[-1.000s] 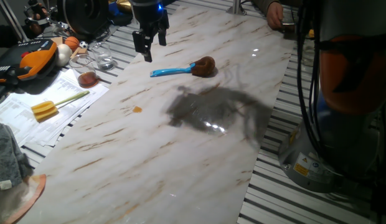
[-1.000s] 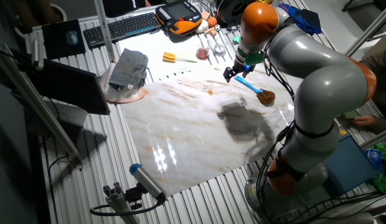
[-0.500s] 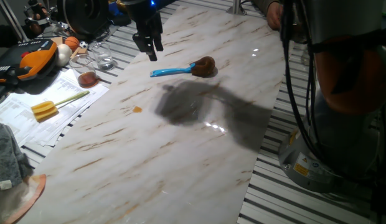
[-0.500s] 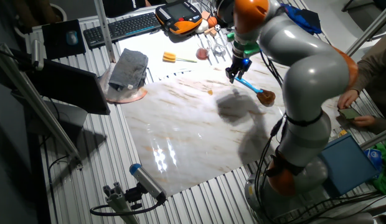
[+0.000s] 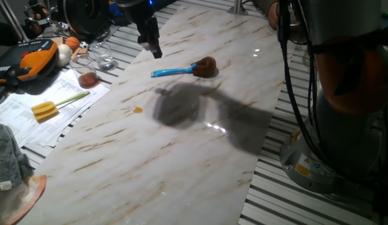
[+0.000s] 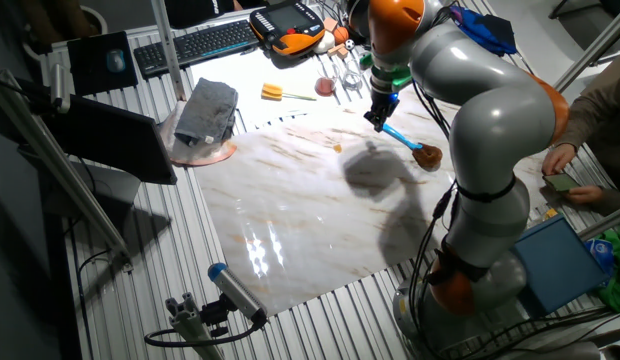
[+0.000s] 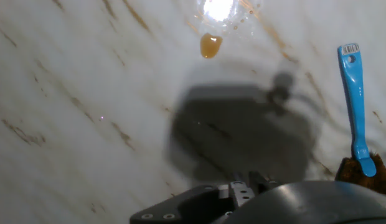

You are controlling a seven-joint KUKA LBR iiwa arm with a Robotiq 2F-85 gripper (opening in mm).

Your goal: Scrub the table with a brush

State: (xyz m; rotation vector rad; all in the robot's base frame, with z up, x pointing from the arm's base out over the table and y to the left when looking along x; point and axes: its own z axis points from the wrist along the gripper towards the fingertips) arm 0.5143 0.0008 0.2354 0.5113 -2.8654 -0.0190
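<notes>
The brush lies on the white marble-look table (image 5: 181, 156), with its blue handle (image 5: 171, 72) pointing left and its brown head (image 5: 206, 65) to the right. My gripper (image 5: 154, 52) hangs above the table just left of and behind the handle's tip, fingers pointing down, nearly closed and empty, seen edge-on. In the other fixed view the gripper (image 6: 377, 121) is right above the handle end of the brush (image 6: 402, 137). In the hand view the brush (image 7: 353, 106) lies at the right edge; my fingers show at the bottom centre.
A small orange stain (image 5: 138, 110) is on the slab, also in the hand view (image 7: 210, 45). At the left are a yellow-headed tool (image 5: 45, 110) on papers, glassware (image 5: 101, 59) and a grey cloth (image 5: 6, 156). The arm's base (image 5: 331, 137) stands at the right.
The gripper has turned about its axis, so it is now seen edge-on. Its shadow on the slab moved left. The brush has not moved.
</notes>
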